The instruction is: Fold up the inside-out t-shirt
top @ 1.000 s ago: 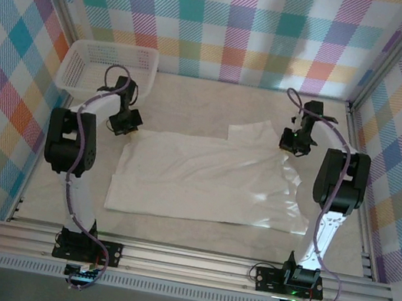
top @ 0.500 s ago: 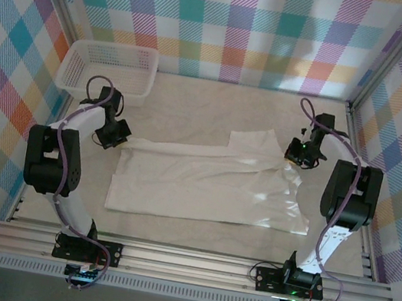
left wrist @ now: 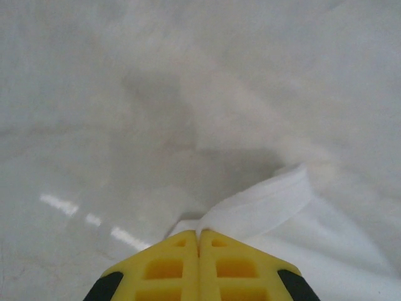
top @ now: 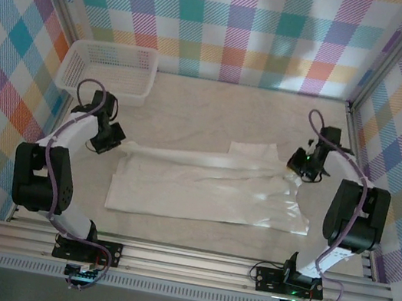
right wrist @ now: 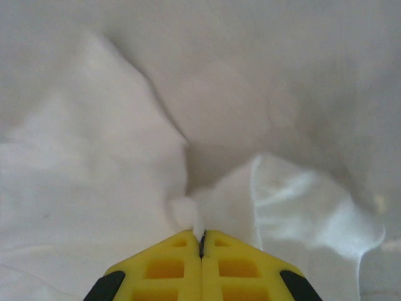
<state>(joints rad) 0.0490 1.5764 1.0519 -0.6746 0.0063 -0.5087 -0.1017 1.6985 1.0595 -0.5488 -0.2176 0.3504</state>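
From the top camera, the inside-out t-shirt lies spread across the middle of the table. It is a long white shape running from 9 o'clock to 3 o'clock, with a sleeve flap poking out toward 1 o'clock. Its far edge is drawn into a narrow ridge between my two hands. My left gripper sits at the shirt's 10 o'clock corner and my right gripper at its 2 o'clock corner, each touching the cloth. A white mesh basket stands in the table's 10 o'clock corner, well apart from the shirt.

In my left wrist camera, my left gripper comes up from 6 o'clock. Its yellow fingers are pressed together, clamped on a fold of the t-shirt. That white band of cloth curls away from my tips toward 2 o'clock. The pale, blurred tabletop stretches from 9 o'clock round to 12 o'clock, with a soft shadow just past my tips.

In my right wrist camera, my right gripper also rises from 6 o'clock. Its fingers are together and nip a small tuft of the t-shirt in the seam between them. Crumpled white fabric spreads from 9 o'clock to 3 o'clock. A shadowed hollow lies at 12 o'clock of my tips and a brighter fold at 2 o'clock.
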